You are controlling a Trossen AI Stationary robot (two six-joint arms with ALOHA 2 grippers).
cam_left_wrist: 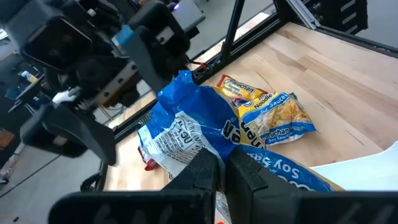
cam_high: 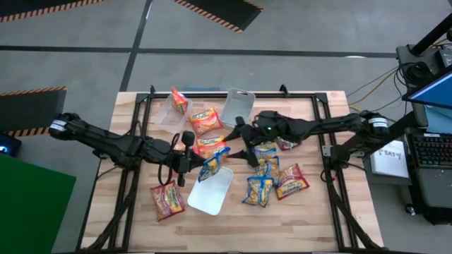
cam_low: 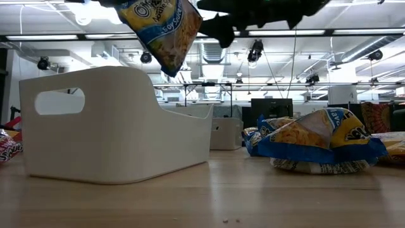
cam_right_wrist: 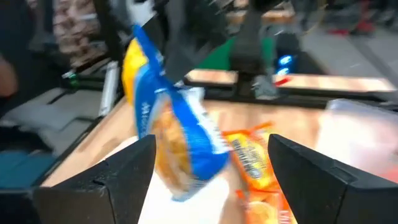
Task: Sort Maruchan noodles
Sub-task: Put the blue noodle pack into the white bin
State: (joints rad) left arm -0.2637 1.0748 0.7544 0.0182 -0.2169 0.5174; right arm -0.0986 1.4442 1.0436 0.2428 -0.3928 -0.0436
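Blue-and-yellow packet (cam_high: 213,164) hangs pinched in left pincer (cam_high: 200,166) — above tray (cam_high: 210,192).

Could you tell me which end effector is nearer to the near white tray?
Left. The left end effector hangs over the white tray's far edge, gripping a blue-and-yellow packet; the right end effector hovers farther off, open.

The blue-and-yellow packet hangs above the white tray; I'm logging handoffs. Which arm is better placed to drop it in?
Left. The left gripper already pinches the blue-and-yellow packet over the white tray; the right gripper is open, holding nothing.
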